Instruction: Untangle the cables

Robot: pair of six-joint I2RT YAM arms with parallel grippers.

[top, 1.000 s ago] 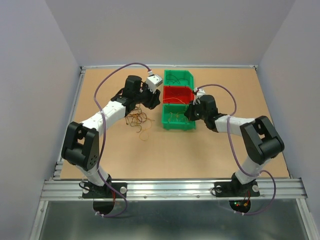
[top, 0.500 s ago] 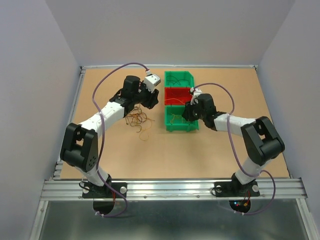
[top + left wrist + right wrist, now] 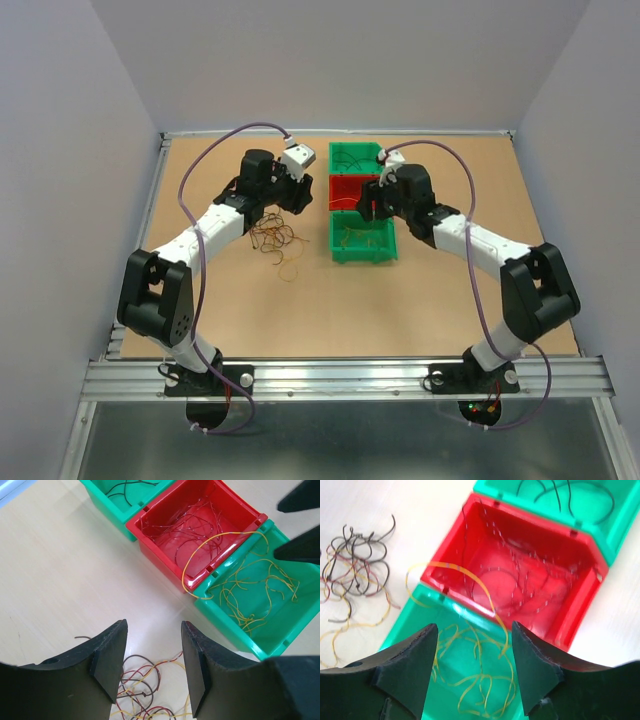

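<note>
The loose tangle of cables (image 3: 275, 238) lies on the desk (image 3: 430, 300) left of the bins and near the left hand (image 3: 154, 625), whose fingers stand apart with nothing between them. Its wrist view shows black, red and yellow strands low between the two fingers. The right hand (image 3: 475, 627) hangs over the bins, fingers likewise spread and empty, well apart from the tangle. Three bins stand in a row: the far green bin (image 3: 357, 157) holds black wires, the red bin (image 3: 350, 192) thin reddish ones, the near green bin (image 3: 360, 243) yellow ones. Both wrist views show one yellow wire (image 3: 210, 537) looped across the red bin's rim into the near green bin; from above it is hard to make out.
</note>
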